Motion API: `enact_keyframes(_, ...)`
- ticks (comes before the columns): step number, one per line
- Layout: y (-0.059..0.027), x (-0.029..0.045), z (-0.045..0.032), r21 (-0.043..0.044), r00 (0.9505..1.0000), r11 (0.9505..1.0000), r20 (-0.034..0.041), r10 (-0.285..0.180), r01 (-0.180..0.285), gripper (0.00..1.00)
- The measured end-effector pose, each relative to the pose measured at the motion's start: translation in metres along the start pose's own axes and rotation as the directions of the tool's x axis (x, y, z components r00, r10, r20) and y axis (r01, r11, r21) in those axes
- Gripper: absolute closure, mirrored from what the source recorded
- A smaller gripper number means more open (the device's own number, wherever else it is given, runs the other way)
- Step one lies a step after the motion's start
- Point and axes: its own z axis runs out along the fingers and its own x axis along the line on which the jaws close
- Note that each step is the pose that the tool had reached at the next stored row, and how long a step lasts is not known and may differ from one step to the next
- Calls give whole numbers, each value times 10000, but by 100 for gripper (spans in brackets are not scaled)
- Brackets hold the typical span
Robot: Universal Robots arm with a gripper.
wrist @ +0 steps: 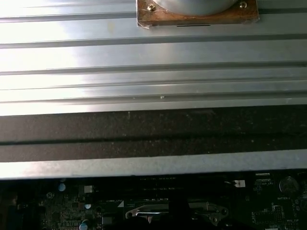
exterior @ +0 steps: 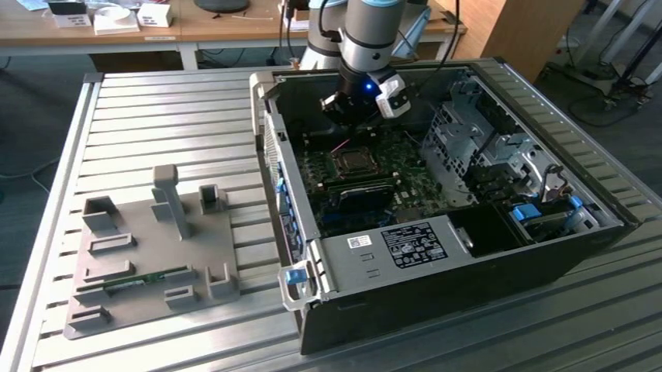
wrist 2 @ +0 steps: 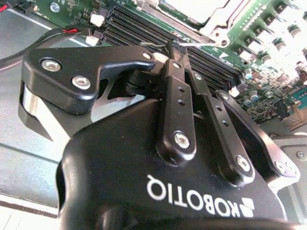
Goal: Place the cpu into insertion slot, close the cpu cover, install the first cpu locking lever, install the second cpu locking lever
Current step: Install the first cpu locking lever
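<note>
One grey robot arm (exterior: 367, 39) reached down into one open black computer case (exterior: 445, 298) lying on the ribbed aluminium tabletop (exterior: 155, 116). Its black two-fingered tool (exterior: 355, 122) hung over the dark green motherboard (exterior: 419, 182), near but apart from the insertion slot (exterior: 354, 160), a square dark socket with a silvery rim.

In the second wrist view the tool (wrist 2: 171, 48) had its two fingers (wrist 2: 177, 96) drawn narrow, tips together, with nothing seen between them. A thin metal wire (wrist 2: 153, 44) lay just beside the tips; whether it touched them could not be told. Past the tips ran the long black memory slots (wrist 2: 144, 26). Beyond those, the cpu cover (wrist 2: 217, 26), a silvery metal frame plate, lay flat, with the bright top of the small square cpu (wrist 2: 192, 5) in its window. One red-and-black cable (wrist 2: 67, 31) crossed nearby.

A silvery drive cage (exterior: 481, 143) crowded the exterior view's right, and a grey metal housing (exterior: 414, 242) with a white label sat in front.

On the exterior view's left lay one grey fixture plate (exterior: 145, 256) with upright posts, carrying one green memory stick (exterior: 135, 280). Behind stood a wooden desk (exterior: 228, 27) with three small white boxes (exterior: 114, 21).
</note>
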Motion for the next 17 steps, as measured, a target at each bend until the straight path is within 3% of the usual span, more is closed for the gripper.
enact_keyframes(6,-2,-5,16,27,9990,9990,74,439,-439,89)
enact_keyframes(11,-2,-5,17,25,9989,9989,81,472,-472,89)
enact_keyframes(15,-2,-4,18,51,9943,9944,181,1050,-1051,89)
enact_keyframes(17,-2,-5,18,54,9938,9940,188,1092,-1093,89)
